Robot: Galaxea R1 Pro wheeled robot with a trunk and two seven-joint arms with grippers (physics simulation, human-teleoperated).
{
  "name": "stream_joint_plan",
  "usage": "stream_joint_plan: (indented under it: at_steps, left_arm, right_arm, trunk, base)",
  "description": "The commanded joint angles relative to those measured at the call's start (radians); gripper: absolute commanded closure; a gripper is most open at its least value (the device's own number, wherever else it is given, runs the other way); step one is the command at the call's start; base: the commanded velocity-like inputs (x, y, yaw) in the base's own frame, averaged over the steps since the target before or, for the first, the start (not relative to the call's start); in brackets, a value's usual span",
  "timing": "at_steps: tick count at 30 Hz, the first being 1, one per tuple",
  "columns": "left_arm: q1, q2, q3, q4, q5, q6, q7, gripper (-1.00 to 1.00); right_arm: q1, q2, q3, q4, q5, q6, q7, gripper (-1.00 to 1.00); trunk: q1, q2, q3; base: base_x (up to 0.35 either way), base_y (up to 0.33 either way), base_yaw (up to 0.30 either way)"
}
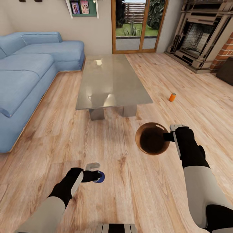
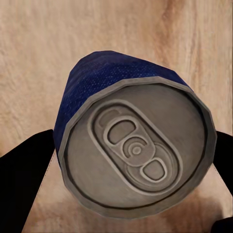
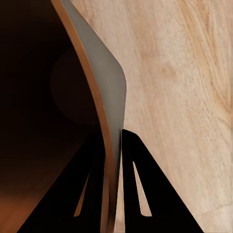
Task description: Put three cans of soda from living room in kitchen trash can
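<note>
In the living room, my left gripper (image 1: 98,176) is shut on a blue soda can (image 1: 101,177) just above the wood floor. The left wrist view shows this can's grey pull-tab end (image 2: 136,150) between the dark fingers (image 2: 24,170). An orange can of soda (image 1: 172,97) stands on the floor to the right of the coffee table. My right gripper (image 1: 169,136) is shut on the rim of the copper-brown trash can (image 1: 138,132), whose dark inside faces up. In the right wrist view one finger (image 3: 141,189) sits outside the bin wall (image 3: 104,87) and one inside it.
A glass coffee table (image 1: 110,81) stands ahead in the middle. The blue corner sofa (image 1: 29,71) runs along the left. A brick fireplace (image 1: 200,35) is at the far right, and wood-framed glass doors (image 1: 136,26) are at the back.
</note>
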Motion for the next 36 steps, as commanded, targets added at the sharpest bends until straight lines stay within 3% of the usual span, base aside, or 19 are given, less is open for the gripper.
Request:
stream_joint_plan:
  at_steps: [1, 7, 12, 19, 24, 30, 36]
  left_arm:
    - [0.002, 0.000, 0.000, -0.020, -0.002, 0.014, 0.000, 1.00]
    - [0.006, 0.002, -0.002, -0.221, 0.003, 0.145, 0.000, 1.00]
    - [0.007, 0.003, -0.002, -0.286, 0.003, 0.180, -0.023, 1.00]
    - [0.018, 0.004, -0.003, -0.356, 0.004, 0.231, -0.077, 1.00]
    - [0.058, 0.004, -0.003, -0.459, 0.006, 0.283, -0.090, 1.00]
    - [0.149, 0.004, -0.003, -0.667, 0.006, 0.343, -0.112, 1.00]
    - [0.165, 0.003, -0.005, -0.711, 0.006, 0.343, -0.170, 1.00]
  right_arm:
    - [0.001, 0.000, 0.000, 0.000, -0.005, 0.000, 0.004, 1.00]
    - [0.036, 0.009, -0.002, 0.016, -0.005, 0.000, 0.001, 1.00]
    - [0.079, 0.027, -0.003, 0.026, -0.006, 0.000, -0.035, 1.00]
    - [0.142, 0.076, -0.003, 0.030, -0.008, 0.000, -0.105, 1.00]
    - [0.163, 0.095, -0.003, 0.029, -0.008, 0.000, -0.121, 1.00]
    - [0.182, 0.138, 0.001, 0.029, -0.007, 0.000, -0.127, 1.00]
    - [0.188, 0.150, 0.007, 0.029, -0.007, 0.000, -0.128, 1.00]
  trunk:
    - [-0.004, 0.007, 0.003]
    - [-0.027, 0.049, 0.022]
    - [-0.046, 0.084, 0.038]
    - [-0.073, 0.133, 0.060]
    - [-0.092, 0.168, 0.075]
    - [-0.115, 0.210, 0.094]
    - [-0.138, 0.252, 0.113]
  base:
    - [0.000, 0.000, 0.000]
    - [0.000, 0.000, 0.000]
    - [0.000, 0.000, 0.000]
    - [0.000, 0.000, 0.000]
    - [0.000, 0.000, 0.000]
    - [0.000, 0.000, 0.000]
    - [0.000, 0.000, 0.000]
